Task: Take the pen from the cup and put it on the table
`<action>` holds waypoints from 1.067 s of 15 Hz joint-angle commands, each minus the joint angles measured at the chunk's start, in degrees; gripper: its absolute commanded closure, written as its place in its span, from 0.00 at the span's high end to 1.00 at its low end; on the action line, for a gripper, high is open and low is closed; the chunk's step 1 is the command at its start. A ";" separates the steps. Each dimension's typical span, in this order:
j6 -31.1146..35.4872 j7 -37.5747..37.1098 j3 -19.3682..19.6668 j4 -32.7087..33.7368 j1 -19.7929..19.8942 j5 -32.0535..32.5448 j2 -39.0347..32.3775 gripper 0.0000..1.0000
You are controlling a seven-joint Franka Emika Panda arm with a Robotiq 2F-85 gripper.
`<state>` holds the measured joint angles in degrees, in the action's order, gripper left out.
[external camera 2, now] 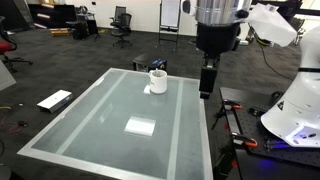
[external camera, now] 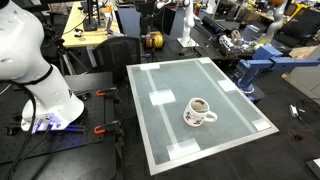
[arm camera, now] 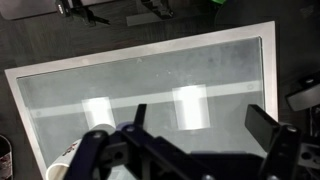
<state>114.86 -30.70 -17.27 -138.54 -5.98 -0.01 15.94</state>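
Dark floor all round; fingers spread wide, nothing between them, touching nothing, hanging over the bench edge. White cup upright on bench, apart from fingers. Can't make out the pen: too small.

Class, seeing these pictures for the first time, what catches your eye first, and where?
A white mug stands on the pale frosted table, among white reflections. The big white robot arm hangs over the table's edge, its dark gripper beside the mug but apart from it, open in the wrist view.
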 commanded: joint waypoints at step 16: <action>15.73 -15.14 9.40 1.18 10.88 10.45 -0.85 1.00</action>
<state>127.65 -41.36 -8.07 -138.33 2.71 6.98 17.07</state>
